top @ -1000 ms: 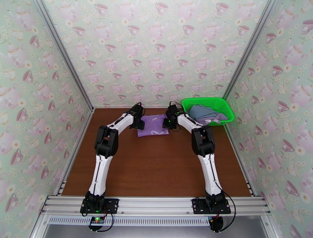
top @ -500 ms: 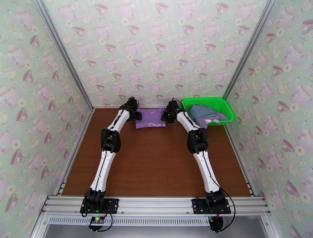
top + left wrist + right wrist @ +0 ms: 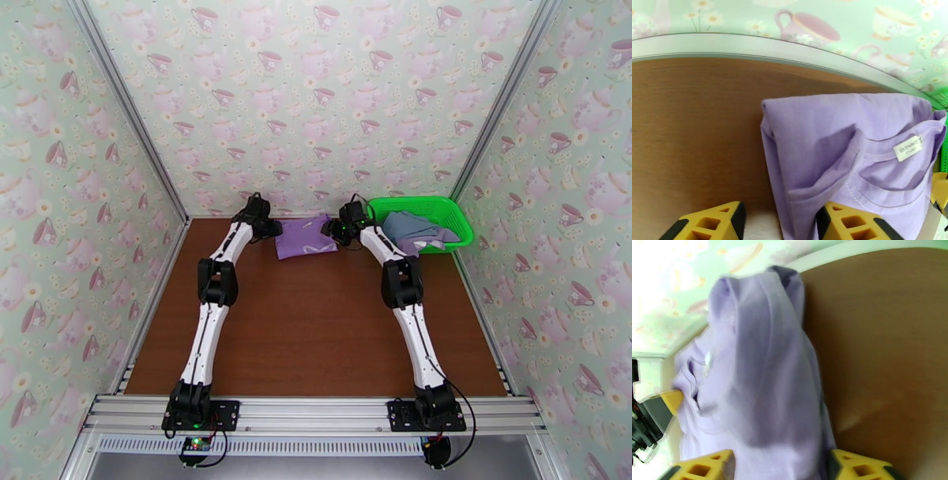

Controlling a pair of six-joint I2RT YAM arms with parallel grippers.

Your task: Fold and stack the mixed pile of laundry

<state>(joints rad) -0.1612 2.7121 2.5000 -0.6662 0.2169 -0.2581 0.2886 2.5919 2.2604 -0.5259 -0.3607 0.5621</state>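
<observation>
The bright purple shirt [image 3: 304, 237] lies folded near the back wall, its white mark facing the near side. My left gripper [image 3: 266, 227] sits at its left edge, my right gripper [image 3: 336, 230] at its right edge. In the left wrist view the shirt [image 3: 845, 150] shows its collar and white label, and its folded edge runs between the open yellow fingers [image 3: 853, 223]. In the right wrist view the shirt [image 3: 762, 370] lies loose between the wide-apart fingers [image 3: 707, 467]. The dusty blue-grey garment [image 3: 407, 224] and the pale lavender-grey one [image 3: 430, 241] lie in the basket.
The green mesh basket [image 3: 442, 204] stands at the back right corner, just right of my right gripper. The back wall's metal rail [image 3: 750, 43] runs close behind the shirt. Bare brown tabletop [image 3: 316, 331] spreads toward the arm bases.
Both arms have stretched toward the back wall, carrying the purple shirt farther back. My right gripper has opened and let go of the shirt.
</observation>
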